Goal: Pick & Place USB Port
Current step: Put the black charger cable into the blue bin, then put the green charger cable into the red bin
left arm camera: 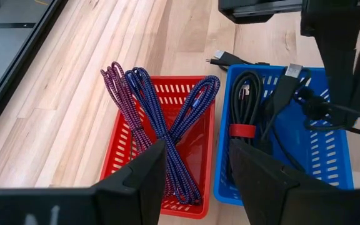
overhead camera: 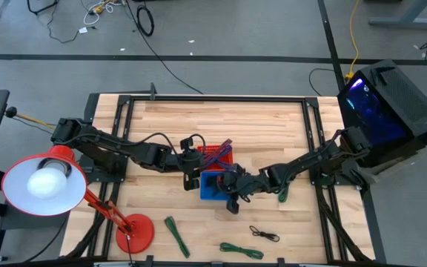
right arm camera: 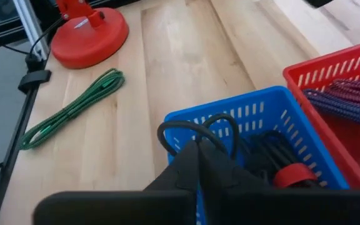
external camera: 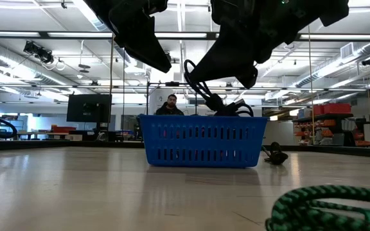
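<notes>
A blue basket (left arm camera: 334,171) holds coiled black cables (left arm camera: 247,100), and beside it stands a red basket (left arm camera: 197,210) with purple braided cables (left arm camera: 144,100). My right gripper (right arm camera: 199,149) hovers over the blue basket's near side (overhead camera: 210,194) and is shut on a black USB cable (external camera: 198,80). My left gripper (left arm camera: 195,153) is open above the table's middle, just left of both baskets (overhead camera: 191,172), and touches nothing. On the table, toward its near edge, lie loose green cables (overhead camera: 176,236) (overhead camera: 241,251) and one black cable (overhead camera: 264,235). My right gripper pinches the black cable between its two shut fingers, pointing down from above the blue basket. A loop of the cable (right arm camera: 195,125) stands out past the fingertips. The cable hangs slack below the gripper (external camera: 205,93), and its lower part lies in the basket with the other black cables.
A red desk lamp has its base (overhead camera: 134,231) at the near left and its shade (overhead camera: 41,182) over the left edge. Another green cable (overhead camera: 282,194) lies under the right arm. A person (external camera: 170,106) sits in the room behind. Bare wood stretches along the far side.
</notes>
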Action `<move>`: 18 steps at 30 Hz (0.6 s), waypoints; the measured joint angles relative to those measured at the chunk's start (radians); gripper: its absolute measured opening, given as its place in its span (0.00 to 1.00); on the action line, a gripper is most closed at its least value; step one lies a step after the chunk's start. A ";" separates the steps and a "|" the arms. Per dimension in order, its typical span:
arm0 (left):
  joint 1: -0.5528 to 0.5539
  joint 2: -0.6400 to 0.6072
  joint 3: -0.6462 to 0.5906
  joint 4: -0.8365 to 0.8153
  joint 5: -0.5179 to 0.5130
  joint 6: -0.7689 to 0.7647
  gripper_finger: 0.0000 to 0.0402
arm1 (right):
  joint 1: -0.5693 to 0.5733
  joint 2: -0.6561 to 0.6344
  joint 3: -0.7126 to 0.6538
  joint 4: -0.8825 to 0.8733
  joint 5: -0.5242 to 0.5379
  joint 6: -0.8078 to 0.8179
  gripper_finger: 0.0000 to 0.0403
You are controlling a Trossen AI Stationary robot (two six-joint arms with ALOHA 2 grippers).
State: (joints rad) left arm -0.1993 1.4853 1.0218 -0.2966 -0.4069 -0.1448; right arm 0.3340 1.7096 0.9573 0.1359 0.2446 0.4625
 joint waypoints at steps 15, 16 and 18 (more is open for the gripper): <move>0.000 0.000 0.000 0.000 0.000 -0.001 0.45 | -0.019 0.000 0.000 -0.004 0.026 -0.052 0.30; 0.000 0.000 0.000 0.000 0.000 -0.001 0.45 | -0.021 0.000 0.000 -0.002 0.046 -0.064 0.31; 0.000 0.000 0.000 0.000 0.000 -0.001 0.45 | -0.029 -0.001 0.000 0.011 0.070 -0.095 0.34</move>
State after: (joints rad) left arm -0.1993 1.4853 1.0218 -0.2967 -0.4071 -0.1462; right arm 0.3052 1.7088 0.9573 0.1472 0.3143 0.3672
